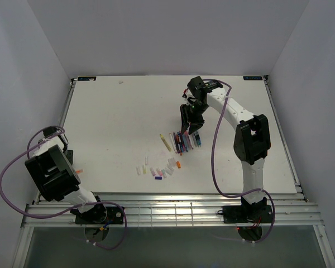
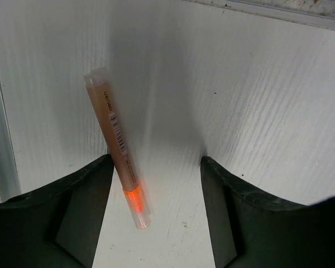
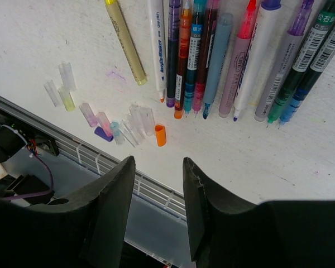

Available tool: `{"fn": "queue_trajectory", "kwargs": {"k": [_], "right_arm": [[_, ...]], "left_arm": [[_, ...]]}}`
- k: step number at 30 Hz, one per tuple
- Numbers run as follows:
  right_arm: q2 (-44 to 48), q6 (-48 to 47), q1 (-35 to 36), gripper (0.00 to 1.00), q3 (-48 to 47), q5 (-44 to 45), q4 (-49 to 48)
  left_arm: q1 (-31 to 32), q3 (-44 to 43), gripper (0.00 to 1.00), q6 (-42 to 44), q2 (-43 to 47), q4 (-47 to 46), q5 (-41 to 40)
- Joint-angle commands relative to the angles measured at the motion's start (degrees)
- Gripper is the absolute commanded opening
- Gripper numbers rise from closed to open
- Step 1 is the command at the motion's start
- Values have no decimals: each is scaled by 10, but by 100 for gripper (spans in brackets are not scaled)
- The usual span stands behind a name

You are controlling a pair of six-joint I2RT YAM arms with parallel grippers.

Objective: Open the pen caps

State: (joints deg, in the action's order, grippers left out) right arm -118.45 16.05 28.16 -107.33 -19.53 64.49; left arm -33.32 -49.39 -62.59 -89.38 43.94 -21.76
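Observation:
An orange pen (image 2: 113,139) lies on the white table between the fingers of my left gripper (image 2: 156,162), close against the left finger. Its clear cap (image 2: 138,209) is on the end nearest the camera. The jaws stand open around it, not clamped. From above, that pen (image 1: 79,170) shows beside the left arm at the table's left edge. My right gripper (image 3: 158,162) hangs open and empty above the row of pens (image 3: 212,50), seen from above as pens (image 1: 184,141) under the right gripper (image 1: 188,127). Loose pen caps (image 3: 117,125), one orange (image 3: 160,135), lie scattered nearby.
The loose caps (image 1: 159,169) sit between the pen row and the slatted metal rail (image 1: 167,209) along the near edge. Purple cables (image 1: 215,162) loop off both arms. White walls close in the table on three sides.

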Motion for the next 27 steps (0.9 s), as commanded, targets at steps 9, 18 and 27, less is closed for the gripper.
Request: {"fn": "queue_trajectory", "kwargs": {"k": [9,18,27], "right_arm": [[6,-8,2,45,-20,-1,-9],[13,-6,2,45,-16,1,-15],[30,-3,2,45,-16,12,-20]], "left_arm": [[-10,40,54,1,-18,1,-26],[-10,49,9,27,-33,-24,-5],[18,-7,0,80,-16,-24,92]]}}
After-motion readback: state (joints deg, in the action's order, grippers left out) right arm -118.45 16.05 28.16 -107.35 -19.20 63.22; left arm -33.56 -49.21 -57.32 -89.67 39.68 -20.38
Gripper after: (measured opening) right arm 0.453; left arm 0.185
